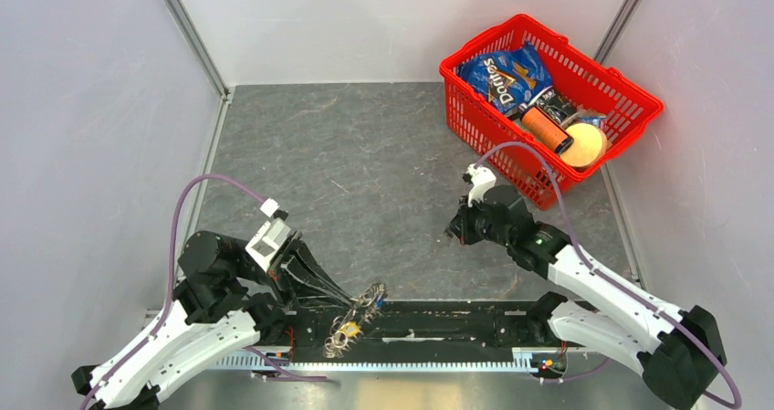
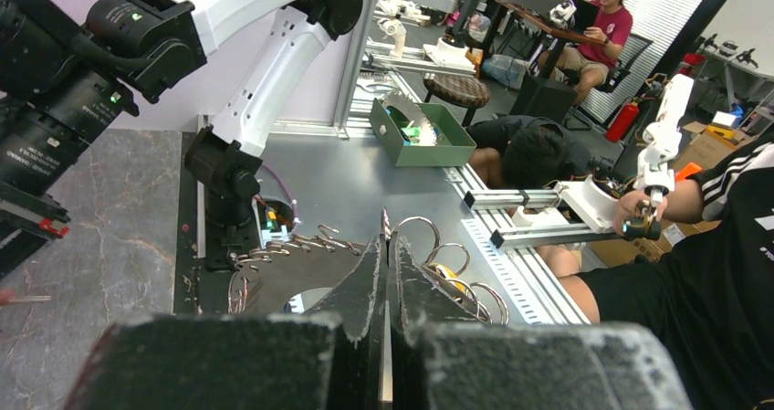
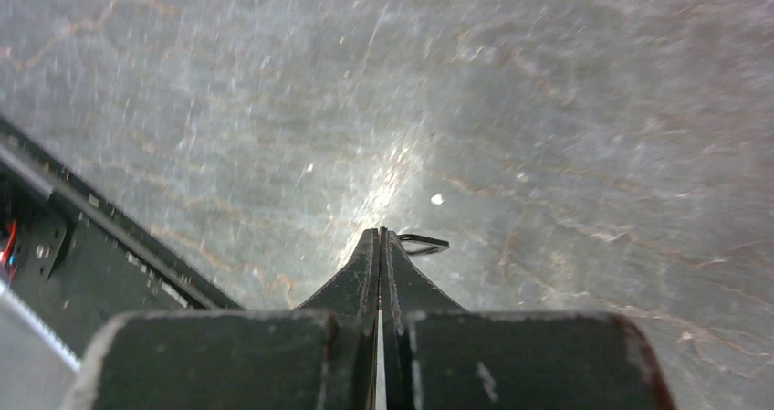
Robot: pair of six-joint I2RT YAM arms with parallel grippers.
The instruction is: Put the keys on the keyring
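Since both pincers hold only by their very tips, we judge slipping to be the main risk.

From above, we see the left gripper (image 1: pixel 351 300) high above the table's near edge. Its tips are pressed together at the keyring (image 1: pixel 356 321), a spiky grey bunch with a yellow fleck. The bunch lies over the black rail between the arm bases, where it could snag or twist. The right gripper (image 1: pixel 454 231) hovers well apart, mid-table. A red basket (image 1: pixel 488 131) in the far right corner holds a blue Doritos bag (image 1: pixel 507 77), an orange cylinder (image 1: pixel 546 129), a pale yellow ball (image 1: pixel 584 143) and a dark packet (image 1: pixel 559 104).

At the left wrist, we see the left gripper (image 2: pixel 384 246) seeming to pinch the edge of the keyring (image 2: pixel 301 264). A green box (image 2: pixel 424 152) beyond the table holds small items we cannot make out.

At the right wrist, we see the right gripper (image 3: pixel 381 235) closed on a thin dark loop (image 3: pixel 424 242) above the blurred table (image 3: pixel 548 109). We cannot tell whether the loop belongs to one of the keys, and so slight a hold could drop it.
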